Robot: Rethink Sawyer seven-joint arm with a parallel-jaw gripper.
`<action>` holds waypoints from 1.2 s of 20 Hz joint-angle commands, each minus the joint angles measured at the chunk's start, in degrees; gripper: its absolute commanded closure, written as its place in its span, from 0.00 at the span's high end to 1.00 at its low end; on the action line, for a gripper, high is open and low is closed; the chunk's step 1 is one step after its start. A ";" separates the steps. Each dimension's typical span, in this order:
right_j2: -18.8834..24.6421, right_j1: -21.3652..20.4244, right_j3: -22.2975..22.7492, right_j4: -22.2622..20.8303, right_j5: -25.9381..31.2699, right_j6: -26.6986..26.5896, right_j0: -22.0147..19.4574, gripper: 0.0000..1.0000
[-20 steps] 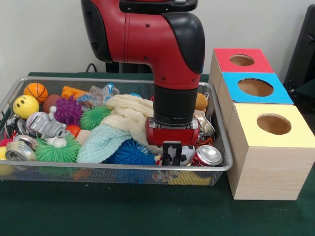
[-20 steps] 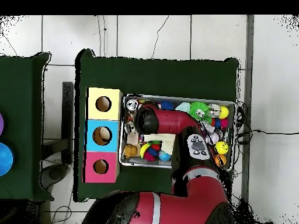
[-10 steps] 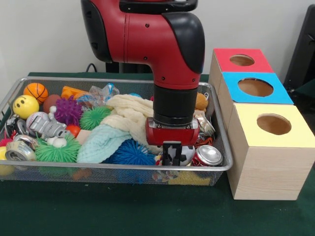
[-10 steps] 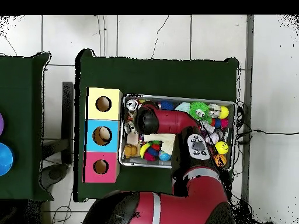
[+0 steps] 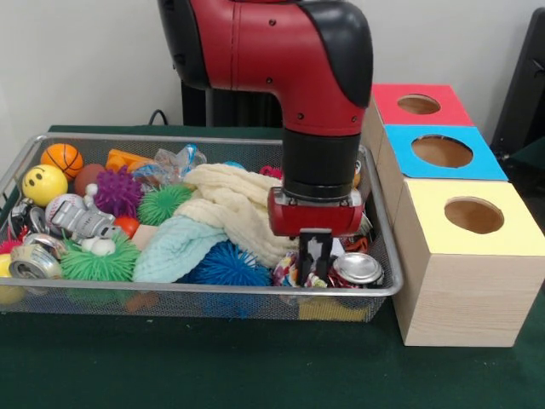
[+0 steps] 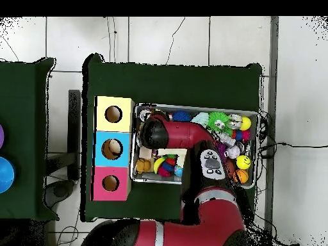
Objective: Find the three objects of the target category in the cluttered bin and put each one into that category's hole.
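Note: gripper (image 5: 316,256) shifted toward boxes, now beside can (image 5: 358,269); ball gone from below fingers. Grasp state: cannot tell.

In the front view we find the wire mesh bin (image 5: 213,296) on the green-covered tabletop (image 5: 255,375), with the row of three wooden boxes with holes (image 5: 464,256) just to its right. The tool (image 5: 316,256) hangs in the bin's right end, just left of a crushed metal can (image 5: 358,268) and right of the cream knitted cloth (image 5: 230,204).
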 commanded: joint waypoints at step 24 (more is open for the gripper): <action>-0.82 -9.38 10.36 9.31 7.01 10.25 3.97 0.00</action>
